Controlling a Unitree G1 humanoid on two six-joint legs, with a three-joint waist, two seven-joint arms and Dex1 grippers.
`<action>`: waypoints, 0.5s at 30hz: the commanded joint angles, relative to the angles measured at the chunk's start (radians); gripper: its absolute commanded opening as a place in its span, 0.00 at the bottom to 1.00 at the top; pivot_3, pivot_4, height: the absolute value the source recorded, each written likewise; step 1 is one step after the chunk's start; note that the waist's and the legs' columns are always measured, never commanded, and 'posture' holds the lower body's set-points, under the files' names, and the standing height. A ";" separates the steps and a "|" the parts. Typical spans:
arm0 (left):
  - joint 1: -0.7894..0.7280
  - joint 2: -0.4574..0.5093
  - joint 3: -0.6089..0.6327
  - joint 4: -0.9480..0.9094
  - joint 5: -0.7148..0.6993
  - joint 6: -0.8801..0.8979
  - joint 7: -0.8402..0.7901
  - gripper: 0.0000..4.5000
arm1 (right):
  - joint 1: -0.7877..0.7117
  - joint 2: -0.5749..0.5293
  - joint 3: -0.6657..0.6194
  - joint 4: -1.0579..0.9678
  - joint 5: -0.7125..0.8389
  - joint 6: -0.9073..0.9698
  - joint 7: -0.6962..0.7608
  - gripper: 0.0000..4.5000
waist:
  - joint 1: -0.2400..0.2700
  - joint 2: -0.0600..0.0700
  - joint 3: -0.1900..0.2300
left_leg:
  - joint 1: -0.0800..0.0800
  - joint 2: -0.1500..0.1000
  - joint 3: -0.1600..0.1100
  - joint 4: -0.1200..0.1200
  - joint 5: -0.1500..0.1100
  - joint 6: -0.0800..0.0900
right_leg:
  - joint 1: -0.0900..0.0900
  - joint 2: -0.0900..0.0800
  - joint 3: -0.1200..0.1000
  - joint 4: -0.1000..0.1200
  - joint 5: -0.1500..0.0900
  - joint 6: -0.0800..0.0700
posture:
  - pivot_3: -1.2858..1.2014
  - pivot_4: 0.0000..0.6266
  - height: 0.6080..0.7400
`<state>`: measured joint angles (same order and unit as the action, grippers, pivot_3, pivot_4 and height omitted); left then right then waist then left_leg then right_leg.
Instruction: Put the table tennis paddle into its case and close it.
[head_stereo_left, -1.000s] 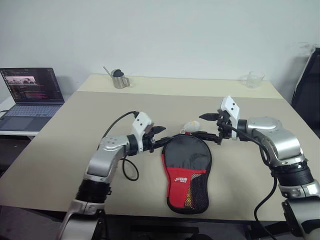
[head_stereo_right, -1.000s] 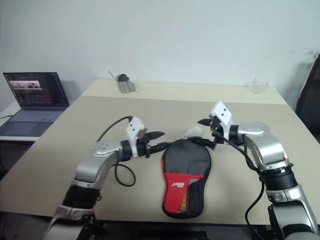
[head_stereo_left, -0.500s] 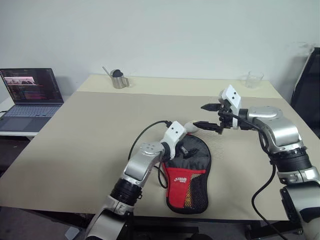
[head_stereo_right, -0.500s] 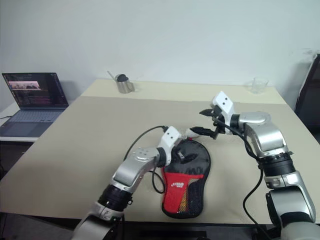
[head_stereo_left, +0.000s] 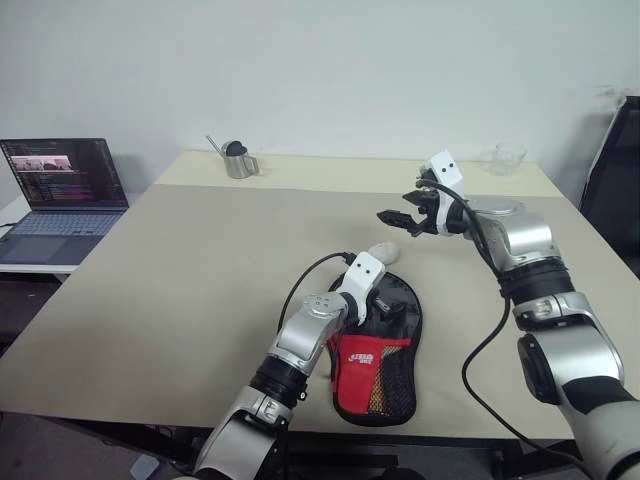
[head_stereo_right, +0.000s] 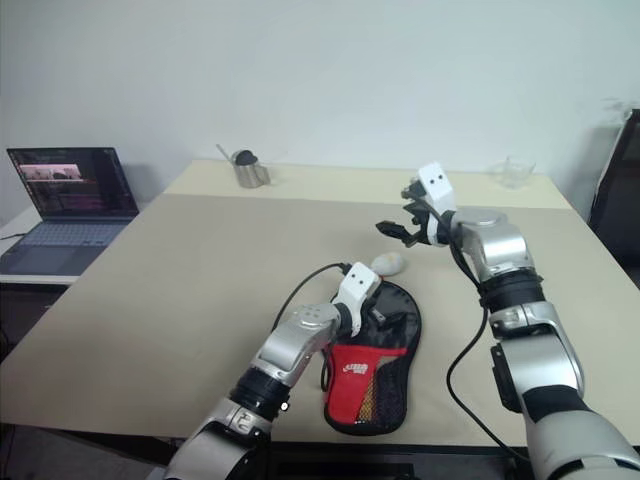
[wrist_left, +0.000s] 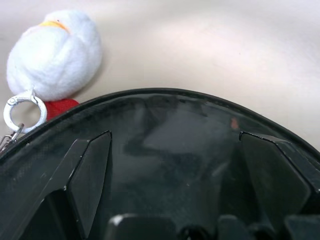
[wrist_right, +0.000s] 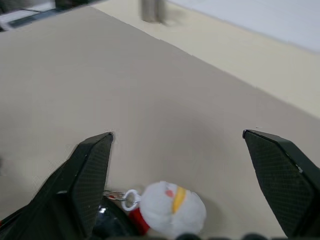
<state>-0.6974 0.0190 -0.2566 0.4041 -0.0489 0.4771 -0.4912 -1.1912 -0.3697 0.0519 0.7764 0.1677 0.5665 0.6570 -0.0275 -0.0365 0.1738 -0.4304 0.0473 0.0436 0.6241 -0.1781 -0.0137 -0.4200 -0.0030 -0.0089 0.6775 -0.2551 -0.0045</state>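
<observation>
Case (head_stereo_left: 378, 345) now under left claw (head_stereo_left: 384, 310), right claw (head_stereo_left: 402, 218) raised

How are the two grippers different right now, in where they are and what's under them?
The left gripper sits low over the black top of the paddle case; the right gripper is raised above bare table, past the case. The left points across the case's round end; the right points towards the robot's left, with the white plush charm below it. Both are open and hold nothing.
</observation>
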 joint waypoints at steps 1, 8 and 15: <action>0.022 -0.014 0.007 0.075 -0.005 0.020 -0.005 0.99 | -0.080 0.041 -0.066 0.176 -0.011 -0.028 -0.143 1.00 | 0.000 0.000 0.000 | 0.000 0.000 0.000 0.001 0.000 0.000 | 0.000 0.000 -0.001 0.001 0.000 0.000 | 0.52 0.24 1.00; 0.039 -0.011 -0.005 0.037 0.013 0.024 -0.004 0.99 | -0.081 0.136 -0.110 0.410 -0.033 -0.150 -0.250 1.00 | -0.002 0.000 0.000 | 0.003 0.000 0.000 0.003 0.001 0.001 | 0.004 0.000 0.000 0.003 0.000 0.000 | 0.52 0.24 1.00; 0.065 0.016 -0.010 -0.025 0.026 0.047 -0.007 0.99 | -0.062 0.207 -0.160 0.483 -0.025 -0.211 -0.292 1.00 | -0.005 0.000 0.000 | 0.003 0.000 -0.001 0.003 0.001 0.001 | 0.004 0.000 0.000 0.002 0.000 0.000 | 0.52 0.24 1.00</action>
<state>-0.6665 0.0262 -0.2497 0.3705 -0.0340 0.4813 -0.4922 -1.2451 -0.1711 -0.0833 1.2611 0.1367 0.3838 0.3783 -0.0325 -0.0362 0.1735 -0.4269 0.0477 0.0430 0.6269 -0.1775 -0.0127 -0.4162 -0.0026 -0.0085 0.6797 -0.2550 -0.0044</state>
